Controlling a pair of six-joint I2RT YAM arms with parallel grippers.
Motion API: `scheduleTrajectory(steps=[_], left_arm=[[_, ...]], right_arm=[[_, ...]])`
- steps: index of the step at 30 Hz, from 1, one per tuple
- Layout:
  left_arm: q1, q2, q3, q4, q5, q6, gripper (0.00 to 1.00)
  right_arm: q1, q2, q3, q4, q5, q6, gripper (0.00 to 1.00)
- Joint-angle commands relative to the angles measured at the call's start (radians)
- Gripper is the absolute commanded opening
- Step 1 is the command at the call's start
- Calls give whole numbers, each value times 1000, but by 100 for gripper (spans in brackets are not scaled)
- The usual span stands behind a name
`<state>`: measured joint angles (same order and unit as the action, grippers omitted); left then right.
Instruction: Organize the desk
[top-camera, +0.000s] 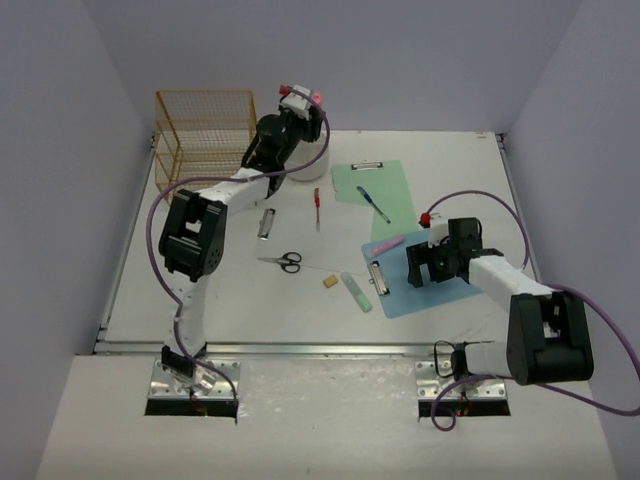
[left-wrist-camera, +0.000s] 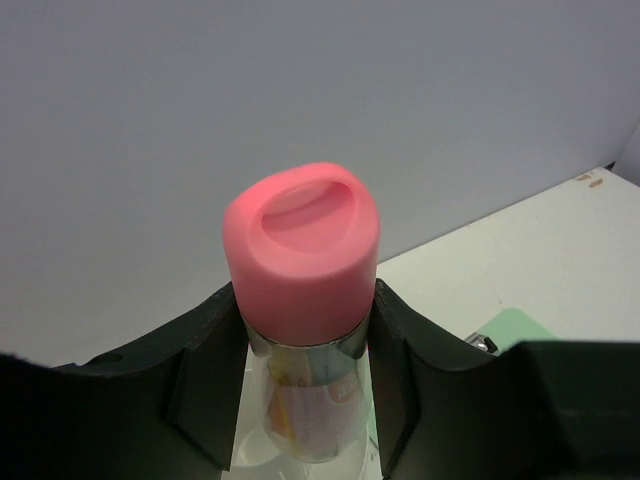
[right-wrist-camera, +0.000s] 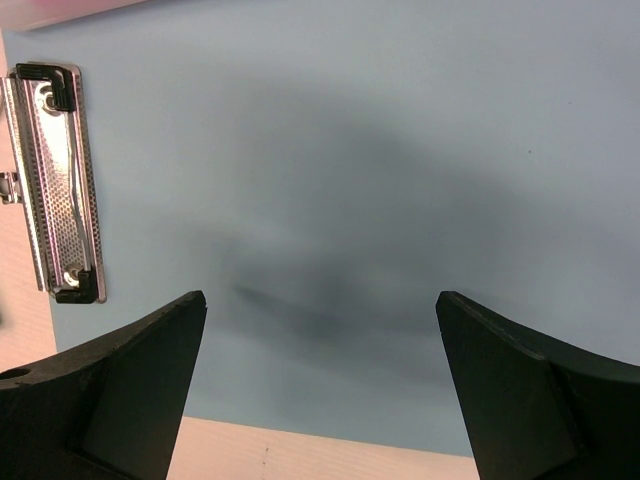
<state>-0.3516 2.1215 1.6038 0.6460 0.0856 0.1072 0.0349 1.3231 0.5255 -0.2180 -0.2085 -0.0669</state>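
Two grippers, two states: my left gripper clamps a pink-capped bottle raised above the far side of the desk; my right gripper hangs wide open over a blue clipboard. Pinched only below its cap, the bottle could slip and fall.

The left arm rises from its base at the near left, bends at a dark elbow and stretches far toward the back, with its wrist lifted high. The left claw points up and away. Its two black fingers press from either side on a pink-capped bottle, just under the cap. The right arm folds up from the near right, and its pale forearm runs back toward the left. The right claw faces down at a slant, with its fingers spread wide apart.
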Motion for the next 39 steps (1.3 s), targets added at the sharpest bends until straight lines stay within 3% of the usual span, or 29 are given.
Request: scheduleTrajectory(steps=[1,24,30,33,39], left_arm=[[28,50,86,116,-10,-7,0],[61,210,151,144,-67,-3,1],[66,183,141,144,-77,-39,40],[68,133,141,104,-44,-46,64],[68,-31,141,-51,61,9,80]], right_arm=[[-3,2,14,26,17,-3,99],[-5,34,18,30,27,-6,99],[-5,36,25,29,22,-1,99],[-5,30,28,26,14,7,99],[-4,8,36,19,-2,16,99]])
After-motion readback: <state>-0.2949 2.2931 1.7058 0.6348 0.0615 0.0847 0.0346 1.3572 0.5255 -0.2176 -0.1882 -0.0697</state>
